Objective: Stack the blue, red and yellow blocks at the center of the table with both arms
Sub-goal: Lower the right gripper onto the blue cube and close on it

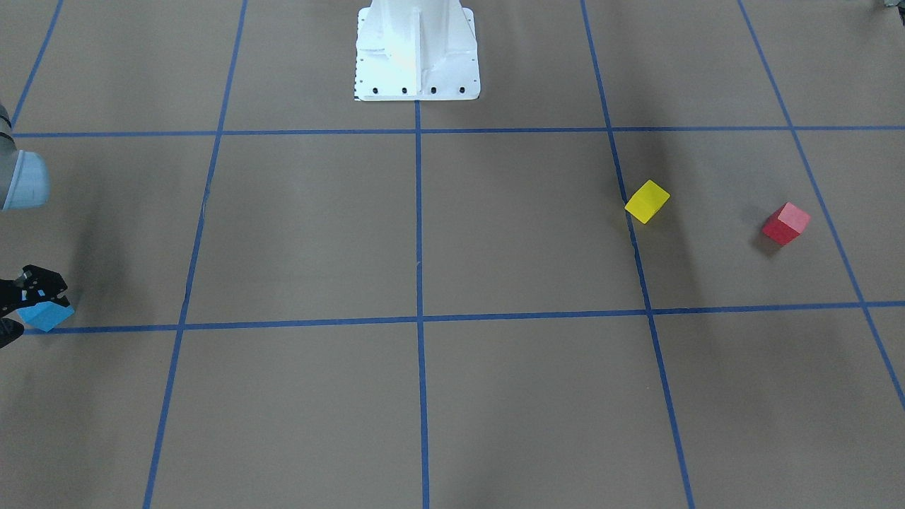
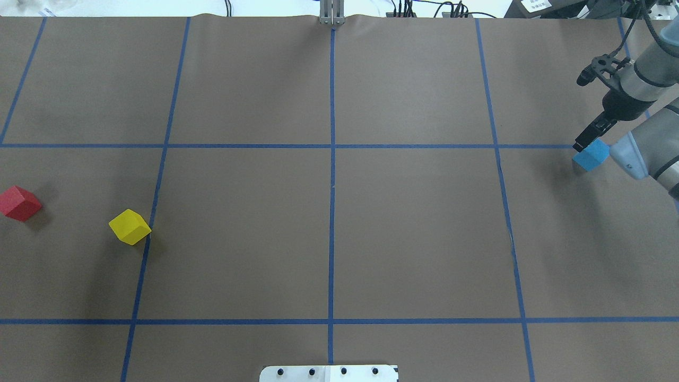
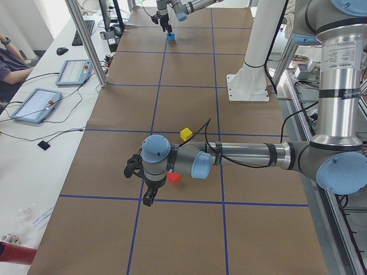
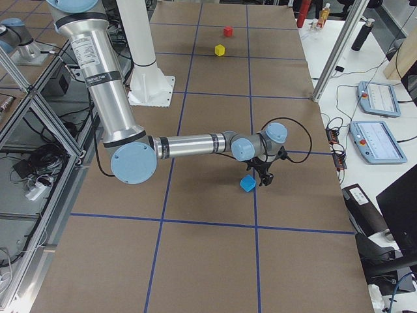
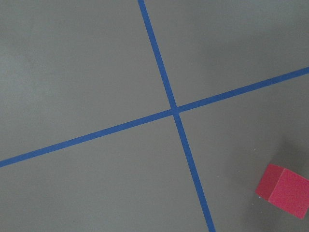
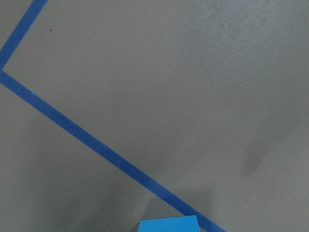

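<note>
The blue block [image 2: 590, 154] lies at the table's right edge, at the left in the front view [image 1: 44, 315]. My right gripper [image 1: 21, 309] hangs over it with its fingers apart, one on each side of the block; in the overhead view only one finger [image 2: 588, 136] shows. The right wrist view shows only the block's top [image 6: 168, 224] at the bottom edge. The yellow block [image 2: 130, 227] and the red block [image 2: 19, 203] lie at the far left. My left gripper [image 3: 148, 197] hovers near the red block [image 3: 174, 178]; I cannot tell if it is open or shut. The left wrist view shows the red block [image 5: 285, 191].
The table is brown paper with blue tape grid lines [image 2: 332, 212]. The white post's foot [image 1: 417, 53] stands at the middle of the robot's side. Operators' tablets [image 3: 35, 104] lie on a side desk beyond the table edge.
</note>
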